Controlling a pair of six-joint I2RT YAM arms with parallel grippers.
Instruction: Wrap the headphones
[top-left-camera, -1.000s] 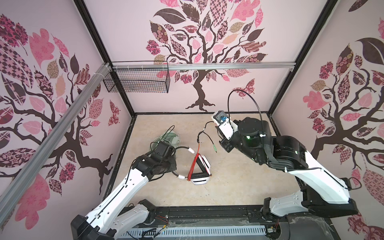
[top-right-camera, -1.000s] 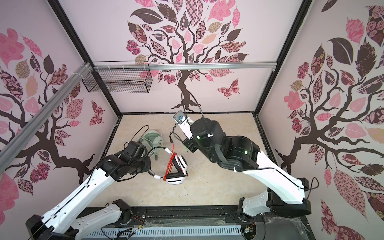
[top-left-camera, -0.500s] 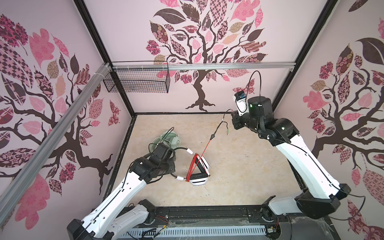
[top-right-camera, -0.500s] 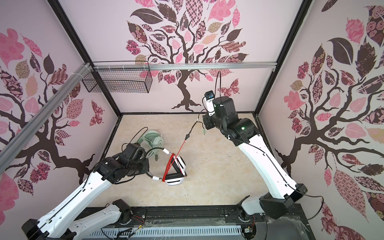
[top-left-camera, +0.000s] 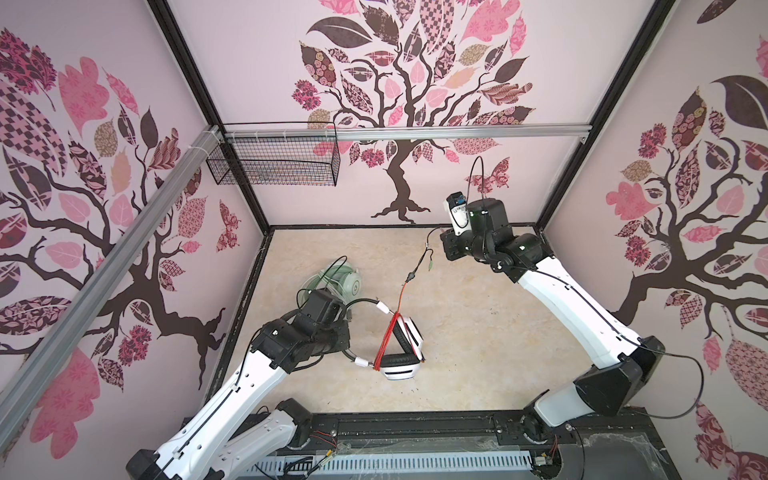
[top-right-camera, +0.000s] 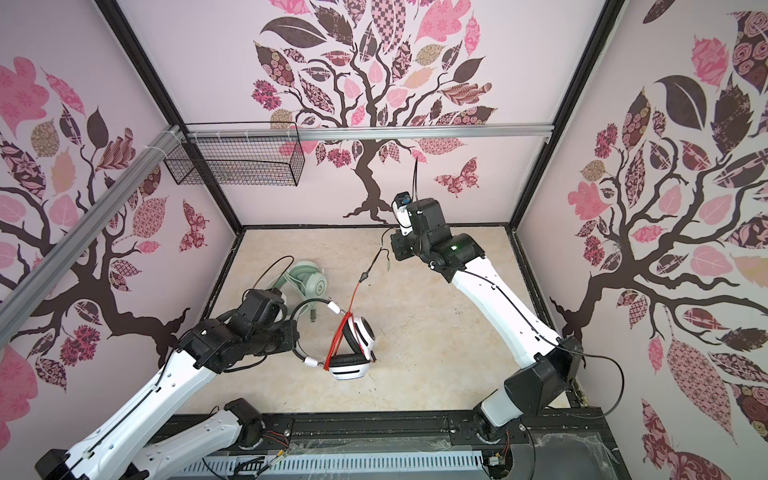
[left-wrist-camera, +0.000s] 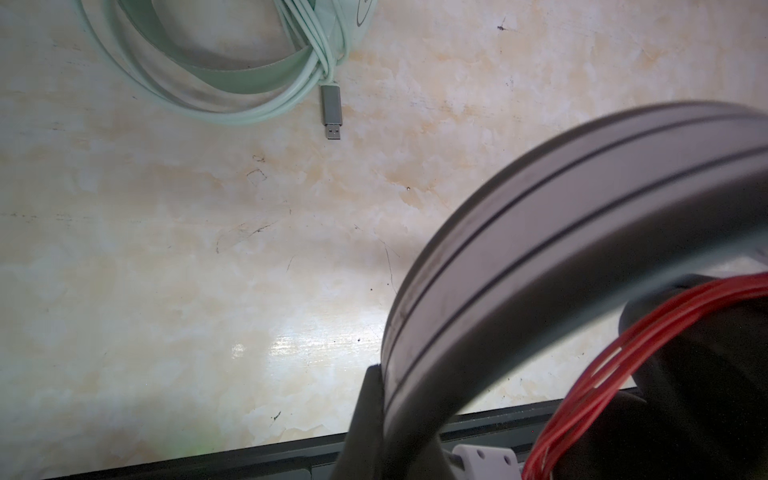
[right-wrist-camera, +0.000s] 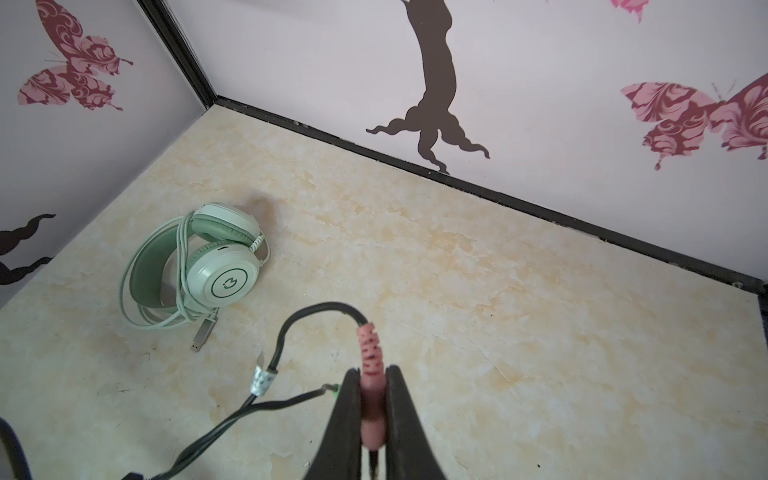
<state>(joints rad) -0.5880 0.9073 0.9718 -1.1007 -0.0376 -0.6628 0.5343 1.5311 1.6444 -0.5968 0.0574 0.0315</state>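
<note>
Progress looks past the halfway mark. The mint-green headset (right-wrist-camera: 216, 266) lies on the table (top-left-camera: 478, 340) near the left back corner. Its pale green cable (left-wrist-camera: 232, 112) is looped round the band and cups, and its USB plug (left-wrist-camera: 331, 112) lies loose just beside the loops. I judge that one done, unless the plug end needs tucking. The white and black headset (top-left-camera: 401, 353) sits mid-table toward the front, just beside the green one but apart from it. The left gripper (left-wrist-camera: 395, 386) is clenched on its dark headband (left-wrist-camera: 561, 232). Whether the cups rest on the table or hang clear of it, I cannot tell. Several turns of orange-red cable (top-left-camera: 387, 332) already run side by side across the cup end of this headset, in both top views. From the turns, one red strand climbs taut toward the back right and ends in a black split lead. The right gripper (right-wrist-camera: 372, 390) holds that lead well above the table, fingers pinched tight on the pink plug (right-wrist-camera: 369, 353). The green plug (top-left-camera: 432, 266) dangles free below on its own short lead. What looks left is the last free stretch of red cable and the black split end, roughly one or two more turns. After that the plugs need securing so the wrap does not spring loose, and then both grippers can let go. Tension on the strand looks fine; slack at the split lead is the likely snag.
</note>
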